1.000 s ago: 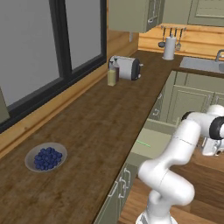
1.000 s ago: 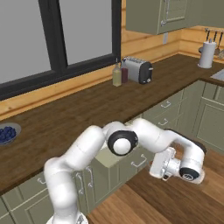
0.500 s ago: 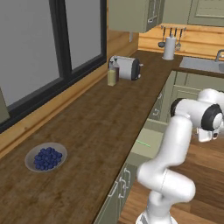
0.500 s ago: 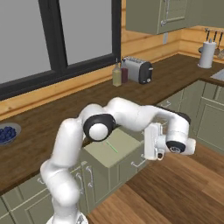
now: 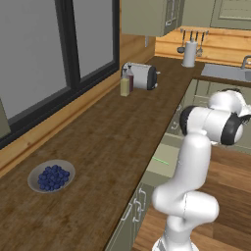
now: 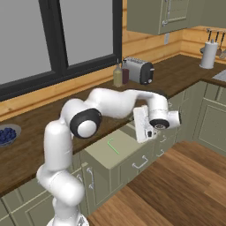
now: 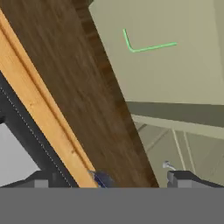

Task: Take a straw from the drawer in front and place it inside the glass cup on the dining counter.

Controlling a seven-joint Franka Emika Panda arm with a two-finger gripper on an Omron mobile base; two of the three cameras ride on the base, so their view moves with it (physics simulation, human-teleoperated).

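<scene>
Along the dark worktop (image 6: 39, 145), the drawer (image 6: 115, 152) is seen pulled open; the gripper (image 6: 142, 128), jaws spread wide, has been lifted higher, the straw (image 6: 113, 146) lying below it.

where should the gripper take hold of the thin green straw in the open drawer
Grip the thin bright green bent straw midway along its longer leg, coming straight down from above. It lies flat on the floor of the open sage-green drawer, so only its top is reachable. Set the open gripper across that leg, clear of the bend.
</scene>
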